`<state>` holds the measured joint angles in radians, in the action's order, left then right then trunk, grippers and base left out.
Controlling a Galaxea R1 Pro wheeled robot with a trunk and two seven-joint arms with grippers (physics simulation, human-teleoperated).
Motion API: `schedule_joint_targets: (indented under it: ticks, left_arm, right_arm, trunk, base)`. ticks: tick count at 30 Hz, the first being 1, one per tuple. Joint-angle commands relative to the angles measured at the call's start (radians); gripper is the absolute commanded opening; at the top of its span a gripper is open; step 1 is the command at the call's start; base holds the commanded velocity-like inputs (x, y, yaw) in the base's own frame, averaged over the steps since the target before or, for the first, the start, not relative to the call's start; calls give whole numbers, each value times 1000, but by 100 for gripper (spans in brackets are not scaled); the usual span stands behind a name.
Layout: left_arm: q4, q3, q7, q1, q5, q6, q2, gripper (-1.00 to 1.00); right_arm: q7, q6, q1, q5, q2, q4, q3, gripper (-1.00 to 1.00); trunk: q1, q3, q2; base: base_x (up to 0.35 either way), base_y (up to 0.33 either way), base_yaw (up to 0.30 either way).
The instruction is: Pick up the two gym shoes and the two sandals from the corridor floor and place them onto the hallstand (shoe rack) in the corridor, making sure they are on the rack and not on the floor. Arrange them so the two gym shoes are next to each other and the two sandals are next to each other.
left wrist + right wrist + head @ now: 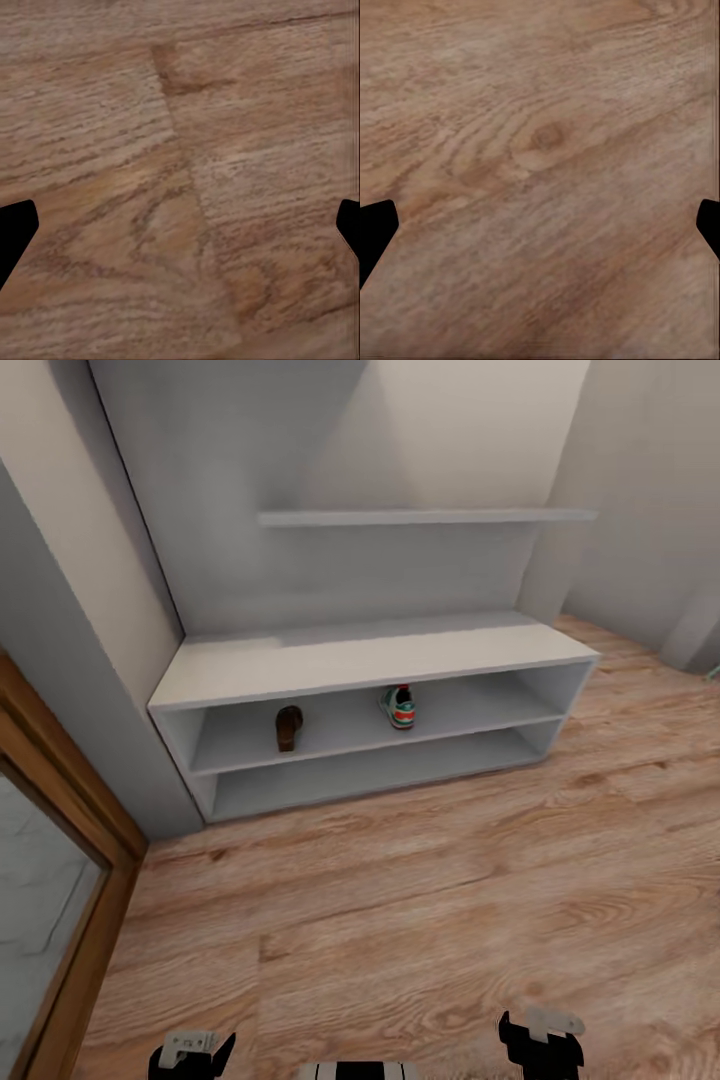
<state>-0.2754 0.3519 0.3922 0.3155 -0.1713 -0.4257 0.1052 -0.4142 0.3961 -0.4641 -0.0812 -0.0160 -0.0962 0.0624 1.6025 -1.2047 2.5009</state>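
A: Left hand (180, 232) and right hand (540, 232): both spread wide, empty, over bare corridor floor (400, 900).

B: Count ahead of them?

A: One sandal (289, 727), one gym shoe (400, 706), well apart on the hallstand (360, 658) upper shelf.

B: Handling?

A: Likely light; sandal strap soft. I'd pinch the shoe's collar.

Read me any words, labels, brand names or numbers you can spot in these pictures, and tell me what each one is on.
No readable text anywhere.
White sneaker with green-and-orange heel on the pale grey shoe rack's upper shelf: coloured patches, too small and blurred to tell if any is a logo.
Dark brown leather sandal on the same shelf: no marking visible.
Wood-plank floor: grain and knots, no print.
Open left gripper and open right gripper: plain black fingers.
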Motion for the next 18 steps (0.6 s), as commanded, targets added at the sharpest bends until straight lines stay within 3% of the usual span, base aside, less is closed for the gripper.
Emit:
schedule_joint_targets:
  ticks: [1, 18]
  left_arm:
    - [2, 9, 4, 0, -10, -5, -1, 100]
    - [8, 9, 2, 0, -11, -10, 0, 100]
  right_arm:
    - [-2, 4, -1, -9, 0, 1, 7, 100]
    - [1, 15, 7, -3, 4, 24, 8, 100]
  trunk:
    - [0, -2, 0]
    - [0, -22, 0]
  base:
    - [0, 0, -259]
    - [0, 0, -216]
